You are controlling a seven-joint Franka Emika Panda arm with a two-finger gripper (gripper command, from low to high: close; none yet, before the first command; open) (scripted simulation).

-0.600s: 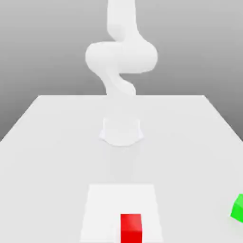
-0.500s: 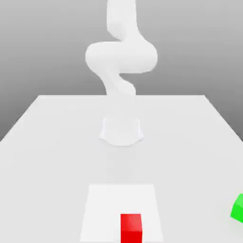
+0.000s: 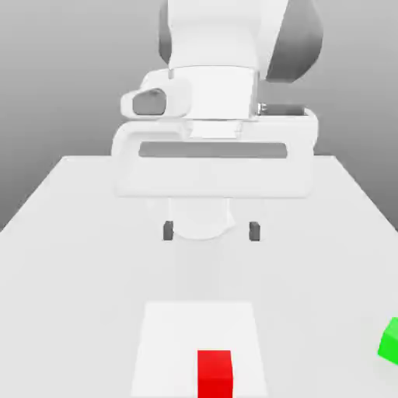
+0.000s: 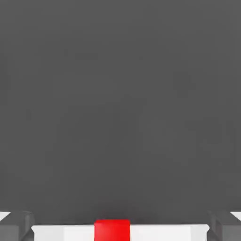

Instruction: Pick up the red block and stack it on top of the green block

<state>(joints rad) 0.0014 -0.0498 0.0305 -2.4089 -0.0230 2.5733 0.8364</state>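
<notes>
Red plain cube (image 3: 214, 375) sits on the white surface (image 3: 93, 295), beneath the spread, empty pincer (image 3: 211, 231); the green cube (image 3: 391, 342) lies toward the exterior view's right. Reaching seems underway; lowering around red comes next.

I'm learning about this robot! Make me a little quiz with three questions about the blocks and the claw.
1. Is the claw open or shut?
2. True or false: the red block already sits on the green block.
3. Fill in the blank: in the exterior view, the green block is near the ____ edge of the picture.

Key: 1. Open. 2. False. 3. Right.
</notes>
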